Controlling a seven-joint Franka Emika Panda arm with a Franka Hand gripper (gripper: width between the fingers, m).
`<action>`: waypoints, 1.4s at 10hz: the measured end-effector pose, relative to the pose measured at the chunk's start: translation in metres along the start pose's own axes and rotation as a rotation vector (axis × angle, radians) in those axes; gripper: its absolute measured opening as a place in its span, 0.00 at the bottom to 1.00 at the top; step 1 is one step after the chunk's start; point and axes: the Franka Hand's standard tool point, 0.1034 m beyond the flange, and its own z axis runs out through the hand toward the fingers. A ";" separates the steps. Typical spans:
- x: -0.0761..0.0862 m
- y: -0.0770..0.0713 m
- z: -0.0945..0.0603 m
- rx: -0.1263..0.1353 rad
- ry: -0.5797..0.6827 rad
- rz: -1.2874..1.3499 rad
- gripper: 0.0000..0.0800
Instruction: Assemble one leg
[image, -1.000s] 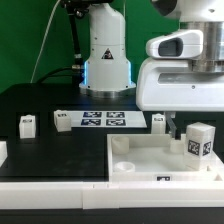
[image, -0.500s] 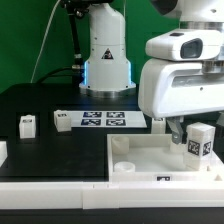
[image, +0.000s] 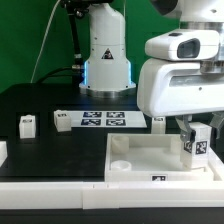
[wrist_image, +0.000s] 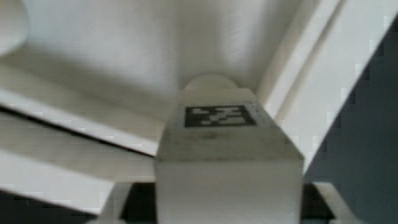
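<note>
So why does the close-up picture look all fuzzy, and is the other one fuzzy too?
In the wrist view the leg sits so near the lens that it fills the lower middle of the frame; its edges look soft, though its tag stays readable. The exterior view is sharper and evenly lit; the gripper and the marker board show clearly, with only faint shadows.

I log a black table (image: 40, 100) against a green backdrop (image: 25, 40). The marker board (image: 103, 120) lies flat near the middle of the table, four tags visible on it. A large white square panel (image: 150, 160) fills the 5 o'clock part of the exterior view, raised rim all round, a round corner hole (image: 121, 166) at its near corner toward that view's left. At 9 o'clock, a white block's edge (image: 2, 152) pokes into frame; I cannot tell what it is.
</note>
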 end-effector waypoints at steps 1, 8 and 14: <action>-0.002 0.001 0.001 -0.002 -0.014 0.198 0.36; -0.007 0.004 0.002 -0.024 -0.032 0.913 0.36; -0.006 0.001 0.003 -0.007 -0.026 0.475 0.80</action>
